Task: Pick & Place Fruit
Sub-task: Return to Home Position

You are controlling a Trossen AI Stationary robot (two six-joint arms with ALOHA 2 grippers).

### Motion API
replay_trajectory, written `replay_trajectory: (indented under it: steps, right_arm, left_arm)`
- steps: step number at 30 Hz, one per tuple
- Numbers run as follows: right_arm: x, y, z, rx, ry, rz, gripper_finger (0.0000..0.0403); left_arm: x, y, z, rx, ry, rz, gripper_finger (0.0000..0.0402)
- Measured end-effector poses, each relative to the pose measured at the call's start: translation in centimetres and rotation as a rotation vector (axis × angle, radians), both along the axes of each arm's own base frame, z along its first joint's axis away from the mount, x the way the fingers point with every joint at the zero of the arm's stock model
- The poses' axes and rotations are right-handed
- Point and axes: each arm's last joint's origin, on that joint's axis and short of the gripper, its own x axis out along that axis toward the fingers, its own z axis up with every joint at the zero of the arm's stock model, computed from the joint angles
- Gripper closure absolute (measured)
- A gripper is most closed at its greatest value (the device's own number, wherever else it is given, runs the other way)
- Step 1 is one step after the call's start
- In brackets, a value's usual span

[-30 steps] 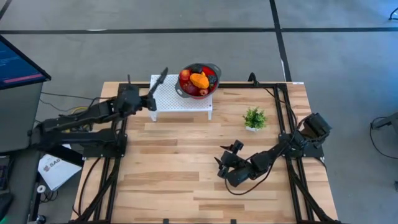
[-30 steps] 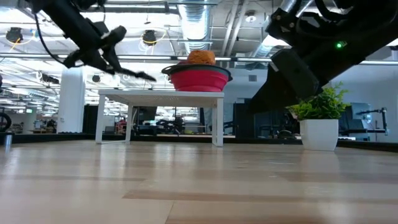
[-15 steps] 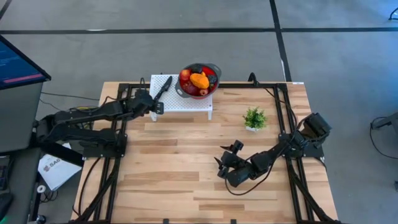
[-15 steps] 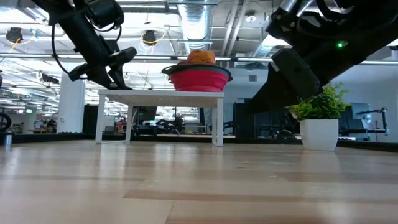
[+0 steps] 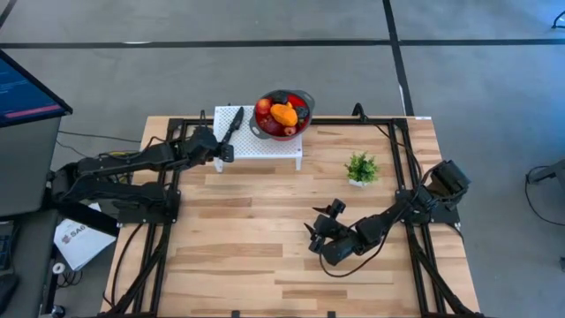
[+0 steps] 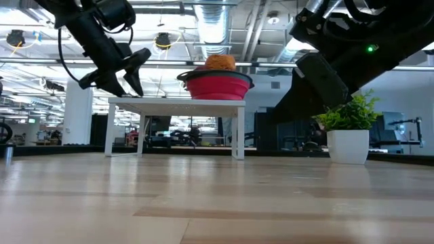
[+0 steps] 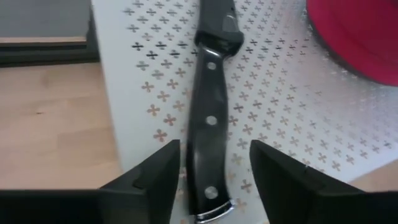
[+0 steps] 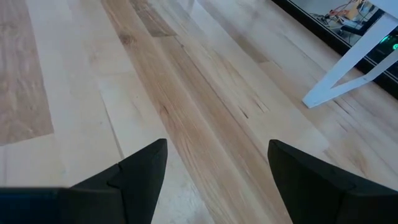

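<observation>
The fruit (image 5: 283,114), orange, red and dark pieces, is piled in a red bowl (image 5: 301,125) that stands on a white perforated rack (image 5: 265,146); in the low view an orange piece (image 6: 218,62) tops the bowl (image 6: 217,86). A black-handled knife (image 5: 231,125) lies flat on the rack, left of the bowl. My left gripper (image 5: 220,148) is open at the rack's near-left corner, its fingers standing on either side of the knife handle's butt end (image 7: 208,124) without touching it. My right gripper (image 5: 321,228) waits open above the table's middle right, with bare wood below it (image 8: 217,146).
A small green plant in a white pot (image 5: 361,168) stands on the table right of the rack, also seen in the low view (image 6: 349,132). Black frame rails run along the table's left and right sides. Bare wood lies in front of the rack (image 6: 203,196).
My left gripper carried the knife from the air left of the rack rightward and down onto the rack top, then opened and let go. The knife now lies flat on the rack. The right arm kept still.
</observation>
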Motion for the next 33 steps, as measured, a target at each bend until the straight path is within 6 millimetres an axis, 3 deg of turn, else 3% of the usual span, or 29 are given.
replay_trajectory:
  steps: [9, 15, 20, 25, 29, 33]
  right_arm:
    - [0.0, 0.0, 0.0, 0.0, 0.0, 0.0, 0.013]
    - [0.0, 0.0, 0.0, 0.0, 0.0, 0.0, 0.013]
    - [-0.4, -0.2, -0.6, -0.003, 0.003, 0.0, 0.013]
    - [-2.1, -1.0, -2.8, 0.054, -0.101, 0.012, 0.013]
    - [-3.6, -1.3, -3.5, 0.124, -0.241, 0.091, 0.013]
    - [-4.7, -1.8, -2.8, 0.207, -0.373, 0.323, 0.013]
  left_arm:
    - [0.6, -0.1, 0.3, -0.034, -0.076, -0.082, 0.0178]
    - [0.4, -0.1, 0.7, 0.021, -0.052, -0.128, 0.0178]
    - [-0.6, -0.8, 2.3, 0.1, -0.093, -0.175, 0.0184]
    - [-1.5, -3.1, 3.7, 0.192, -0.157, -0.317, 0.0192]
    - [-1.4, -5.7, 2.9, 0.255, -0.198, -0.488, 0.02]
    - [-0.8, -8.1, 1.4, 0.316, -0.303, -0.644, 0.0207]
